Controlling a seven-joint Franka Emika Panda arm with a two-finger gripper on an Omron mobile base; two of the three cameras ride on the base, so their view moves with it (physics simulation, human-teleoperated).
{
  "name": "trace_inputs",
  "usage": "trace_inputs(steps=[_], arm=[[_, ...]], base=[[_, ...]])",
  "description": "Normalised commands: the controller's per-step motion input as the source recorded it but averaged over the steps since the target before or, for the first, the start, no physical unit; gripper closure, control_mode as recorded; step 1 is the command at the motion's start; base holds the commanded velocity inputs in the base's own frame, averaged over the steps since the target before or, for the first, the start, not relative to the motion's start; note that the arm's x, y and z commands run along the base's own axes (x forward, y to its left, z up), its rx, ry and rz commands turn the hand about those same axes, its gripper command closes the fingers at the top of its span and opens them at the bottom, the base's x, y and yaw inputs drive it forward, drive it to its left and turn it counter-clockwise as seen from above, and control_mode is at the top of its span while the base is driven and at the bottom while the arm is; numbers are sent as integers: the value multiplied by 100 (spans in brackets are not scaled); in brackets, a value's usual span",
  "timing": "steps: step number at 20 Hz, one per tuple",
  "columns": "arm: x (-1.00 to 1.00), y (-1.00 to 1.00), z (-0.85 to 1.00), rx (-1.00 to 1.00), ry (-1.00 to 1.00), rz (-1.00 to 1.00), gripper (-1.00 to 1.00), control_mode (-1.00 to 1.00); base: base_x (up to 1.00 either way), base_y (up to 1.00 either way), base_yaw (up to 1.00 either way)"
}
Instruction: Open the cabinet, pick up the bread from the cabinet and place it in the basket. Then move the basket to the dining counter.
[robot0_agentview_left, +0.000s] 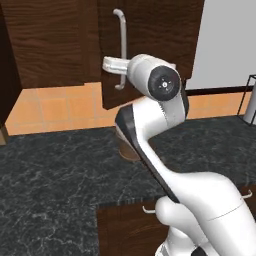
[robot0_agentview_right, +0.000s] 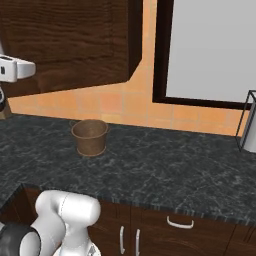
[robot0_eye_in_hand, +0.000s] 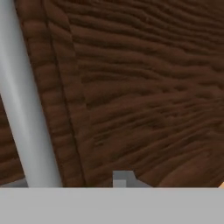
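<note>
The cabinet hangs above the black granite counter, and its door already stands a little ajar, the lower edge swung out from the neighbouring front. Its silver bar handle runs vertically down the door, and the gripper sits right at the lower part of that bar. From the hand view the handle passes along the left, very close to the door's wood grain, but whether the fingers are actually closed round it or merely beside it I cannot tell (the tips are mostly hidden at the bottom edge).

The step in hand looks to be opening the door. To do it well, the pull should follow the door's arc about its hinge instead of dragging straight back, so the bar does not slip out of the fingers. The door needs to swing wide enough to clear a path to the shelf, since the bread is presumably inside.

The basket stands upright on the counter below, near the tiled wall and well apart from the hand, so the elbow should keep above it.
</note>
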Motion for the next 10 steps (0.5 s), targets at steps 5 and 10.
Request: trace_inputs(steps=[5, 10], arm=[[-53, -100, 2, 10, 0, 0, 100, -100], [-55, -100, 5, 10, 0, 0, 100, -100]], base=[[0, 0, 0], [0, 0, 0]])
